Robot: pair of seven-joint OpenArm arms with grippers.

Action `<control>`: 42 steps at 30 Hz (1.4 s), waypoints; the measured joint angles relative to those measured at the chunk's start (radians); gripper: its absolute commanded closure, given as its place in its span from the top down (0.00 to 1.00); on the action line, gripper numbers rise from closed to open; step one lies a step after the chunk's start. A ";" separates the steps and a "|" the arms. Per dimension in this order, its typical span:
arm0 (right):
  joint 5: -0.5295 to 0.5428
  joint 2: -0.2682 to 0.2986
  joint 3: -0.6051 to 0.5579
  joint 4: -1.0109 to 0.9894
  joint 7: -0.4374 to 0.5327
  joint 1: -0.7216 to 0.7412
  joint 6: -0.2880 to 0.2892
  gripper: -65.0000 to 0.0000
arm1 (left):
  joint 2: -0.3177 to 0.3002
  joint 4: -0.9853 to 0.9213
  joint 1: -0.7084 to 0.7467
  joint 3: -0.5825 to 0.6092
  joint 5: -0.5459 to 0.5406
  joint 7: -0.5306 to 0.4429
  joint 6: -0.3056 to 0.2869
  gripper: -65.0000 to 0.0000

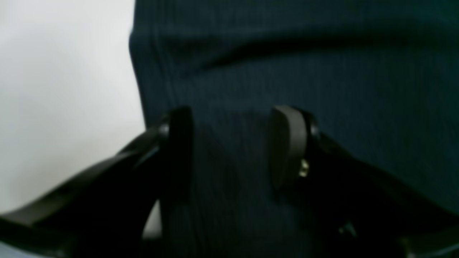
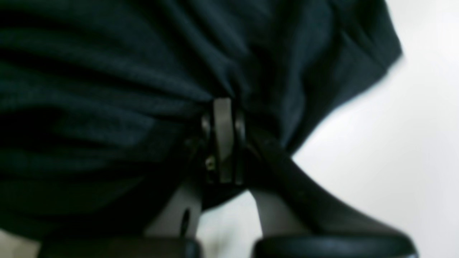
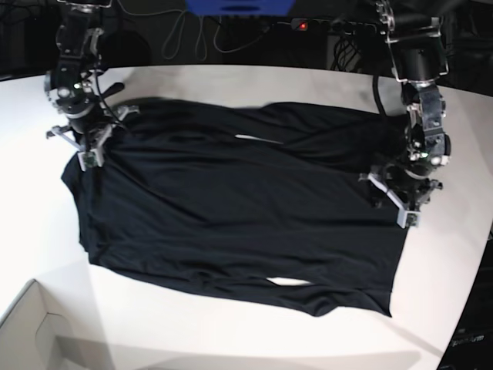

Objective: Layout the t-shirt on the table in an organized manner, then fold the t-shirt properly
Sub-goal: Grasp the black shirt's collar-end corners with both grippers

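In the left wrist view, the left hand point(image 1: 229, 143) stands with its fingers apart over the black t-shirt point(image 1: 304, 71), near the cloth's edge where the white bench point(image 1: 64, 89) shows; nothing is pinched between them. In the right wrist view, the right hand point(image 2: 223, 139) is clamped tight on a bunched fold of the t-shirt point(image 2: 107, 89), creases fanning out from the grip. In the base view, the t-shirt point(image 3: 239, 216) lies spread across the bench point(image 3: 431, 308), mostly flat but rumpled along its far edge, with the right hand point(image 3: 86, 146) at one end and the left hand point(image 3: 402, 193) at the other. A pull from the clamped side alone could drag the whole shirt askew, since the other end is not gripped.
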 measured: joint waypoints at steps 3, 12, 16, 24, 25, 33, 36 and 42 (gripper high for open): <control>-0.009 0.003 0.031 0.000 0.000 -0.005 0.000 0.00 | -0.003 -0.129 -0.027 0.000 -0.011 -0.167 -0.002 0.52; -0.013 -0.008 0.040 0.163 -0.022 -0.067 0.004 0.00 | -0.008 -0.232 -0.134 0.000 0.001 -0.172 0.001 0.52; -0.009 -0.038 0.034 0.214 -0.019 -0.067 0.005 0.00 | 0.001 -0.130 -0.138 0.001 0.015 -0.035 0.002 0.52; -0.009 -0.051 0.036 0.222 -0.026 -0.069 0.005 0.00 | 0.010 0.303 0.008 -0.008 0.005 0.206 0.005 0.52; -0.009 -0.052 0.036 0.222 -0.025 -0.068 0.005 0.00 | 0.024 0.340 0.051 -0.033 0.002 0.214 0.001 0.52; -0.014 -0.053 0.039 0.217 -0.028 -0.068 0.141 0.00 | 0.108 0.418 0.150 -0.221 0.015 0.209 0.002 0.52; -0.014 -0.053 0.039 0.217 -0.030 -0.069 0.172 0.00 | 0.111 0.406 0.151 -0.216 0.015 0.216 0.001 0.52; -0.014 -0.053 0.041 0.217 -0.030 -0.069 0.172 0.00 | 0.115 0.388 0.150 -0.217 0.013 0.212 0.001 0.52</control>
